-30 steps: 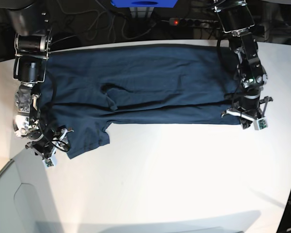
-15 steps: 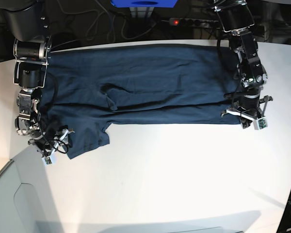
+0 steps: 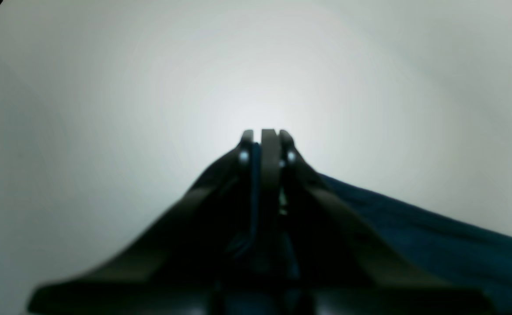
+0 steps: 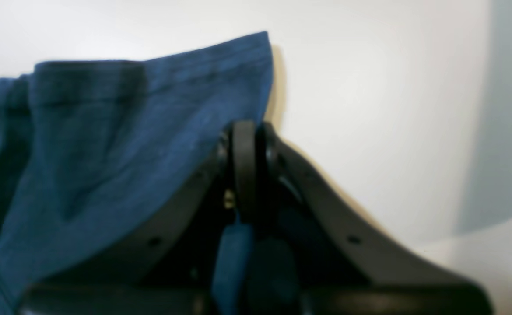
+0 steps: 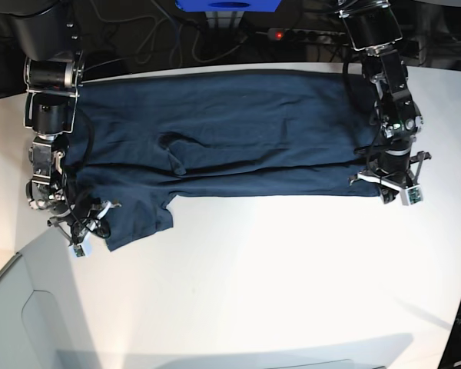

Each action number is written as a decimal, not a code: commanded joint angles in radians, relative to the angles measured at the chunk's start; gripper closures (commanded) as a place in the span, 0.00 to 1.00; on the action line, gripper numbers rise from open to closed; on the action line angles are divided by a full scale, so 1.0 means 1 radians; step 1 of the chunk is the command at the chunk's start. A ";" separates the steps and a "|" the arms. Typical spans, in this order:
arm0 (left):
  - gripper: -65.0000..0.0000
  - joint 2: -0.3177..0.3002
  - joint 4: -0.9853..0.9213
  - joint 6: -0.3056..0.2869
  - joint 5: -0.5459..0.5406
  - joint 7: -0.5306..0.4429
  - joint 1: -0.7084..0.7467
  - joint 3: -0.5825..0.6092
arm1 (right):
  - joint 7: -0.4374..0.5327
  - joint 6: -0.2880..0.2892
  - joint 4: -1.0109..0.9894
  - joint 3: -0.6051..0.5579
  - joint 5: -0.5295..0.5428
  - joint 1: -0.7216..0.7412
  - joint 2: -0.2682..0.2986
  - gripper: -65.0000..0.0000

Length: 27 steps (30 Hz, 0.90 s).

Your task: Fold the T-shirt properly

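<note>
The dark navy T-shirt (image 5: 238, 131) lies spread flat across the far half of the white table (image 5: 276, 269), with one sleeve (image 5: 138, 219) hanging toward the front left. My right gripper (image 5: 98, 224) is at that sleeve's outer edge. In the right wrist view this gripper (image 4: 245, 129) is shut on a fold of the blue cloth (image 4: 107, 131). My left gripper (image 5: 386, 187) sits at the shirt's near right corner. In the left wrist view it (image 3: 265, 133) is shut with a strip of the T-shirt (image 3: 413, 236) pinched between its fingers.
A grey panel (image 5: 31, 323) borders the table at the front left. Behind the far edge lie cables, a power strip with a red light (image 5: 292, 34) and a blue object (image 5: 227, 4). Bare white tabletop stretches across the front.
My right gripper has gone from open to shut on the sleeve's edge and shifted slightly. The left arm and the rest of the shirt have not moved.
</note>
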 commanded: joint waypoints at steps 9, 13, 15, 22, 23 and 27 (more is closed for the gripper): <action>1.00 -0.014 0.020 0.001 -0.003 -0.022 -0.018 -0.002 | -0.026 0.000 0.424 0.005 -0.002 -0.111 0.010 1.00; 1.00 -0.014 0.020 0.001 -0.003 -0.022 -0.018 -0.002 | -0.076 0.000 0.508 0.007 -0.001 -0.117 0.010 1.00; 1.00 -0.014 0.020 0.001 -0.003 -0.022 -0.018 -0.002 | -0.089 0.002 0.518 0.007 -0.001 -0.117 0.008 1.00; 1.00 -0.014 0.020 0.001 -0.003 -0.022 -0.018 -0.002 | -0.090 0.025 0.421 0.001 -0.004 -0.111 0.007 0.96; 1.00 -0.014 0.020 0.001 -0.003 -0.022 -0.018 -0.002 | -0.090 0.025 0.398 0.001 -0.004 -0.109 0.007 0.91; 1.00 -0.014 0.020 0.001 -0.003 -0.022 -0.018 -0.002 | -0.090 0.023 0.315 0.001 -0.004 -0.084 0.007 0.57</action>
